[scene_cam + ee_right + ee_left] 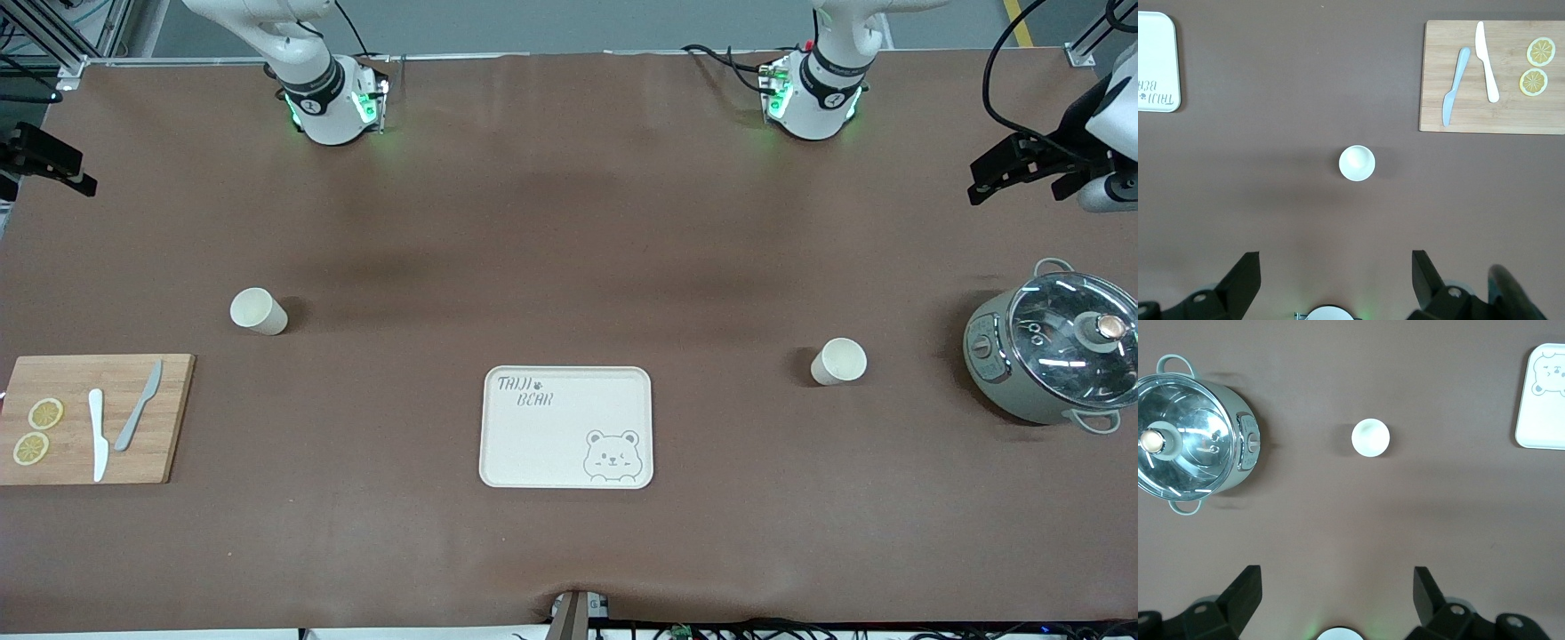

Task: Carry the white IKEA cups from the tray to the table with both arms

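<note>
Two white cups stand on the brown desk, and nothing is holding them. One cup is toward the right arm's end of the desk, near a wooden board that has two knives and two lemon slices on it. The other cup is toward the left arm's end, near a pot with a glass lid. Between the two cups, and a bit nearer to the front camera, lies a tray with a bear drawn on it. The tray has no cup on it. The left pincer hangs in the air over the left arm's end of the desk. Its two fingers are spread wide and hold nothing, and its cup sits on the desk well apart from it. The right pincer is up over the right arm's end of the desk. Its fingers are wide apart too, with nothing between them. In the right wrist view, its cup stands on the desk well away from the fingertips, lined up with the gap between them.
</note>
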`<state>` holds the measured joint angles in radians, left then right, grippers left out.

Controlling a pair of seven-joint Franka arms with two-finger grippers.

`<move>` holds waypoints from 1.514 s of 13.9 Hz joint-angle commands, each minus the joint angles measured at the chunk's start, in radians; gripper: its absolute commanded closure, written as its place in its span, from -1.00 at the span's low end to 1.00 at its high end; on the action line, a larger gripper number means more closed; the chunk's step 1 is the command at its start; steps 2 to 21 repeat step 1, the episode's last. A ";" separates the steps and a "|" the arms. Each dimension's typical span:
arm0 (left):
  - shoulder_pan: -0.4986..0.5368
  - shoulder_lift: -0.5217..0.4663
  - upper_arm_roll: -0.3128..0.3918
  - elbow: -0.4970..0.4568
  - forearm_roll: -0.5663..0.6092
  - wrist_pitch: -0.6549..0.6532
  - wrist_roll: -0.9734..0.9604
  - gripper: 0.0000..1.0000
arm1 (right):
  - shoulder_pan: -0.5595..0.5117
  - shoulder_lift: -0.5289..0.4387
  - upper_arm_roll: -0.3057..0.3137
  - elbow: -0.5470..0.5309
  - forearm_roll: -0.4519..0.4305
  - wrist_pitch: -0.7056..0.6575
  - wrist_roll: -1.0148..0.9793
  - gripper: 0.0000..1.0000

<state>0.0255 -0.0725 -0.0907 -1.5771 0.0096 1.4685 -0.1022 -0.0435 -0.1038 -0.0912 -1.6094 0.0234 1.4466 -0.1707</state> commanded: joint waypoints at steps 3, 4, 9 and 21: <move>0.002 0.008 0.000 0.031 -0.008 -0.019 0.006 -1.00 | -0.001 0.001 0.002 0.006 -0.013 -0.008 0.013 -1.00; 0.002 0.008 0.000 0.031 -0.008 -0.019 0.006 -1.00 | -0.001 0.001 0.002 0.006 -0.013 -0.008 0.013 -1.00; 0.002 0.008 0.000 0.031 -0.008 -0.019 0.006 -1.00 | -0.001 0.001 0.002 0.006 -0.013 -0.008 0.013 -1.00; 0.002 0.008 0.000 0.031 -0.008 -0.019 0.006 -1.00 | -0.001 0.001 0.002 0.006 -0.013 -0.008 0.013 -1.00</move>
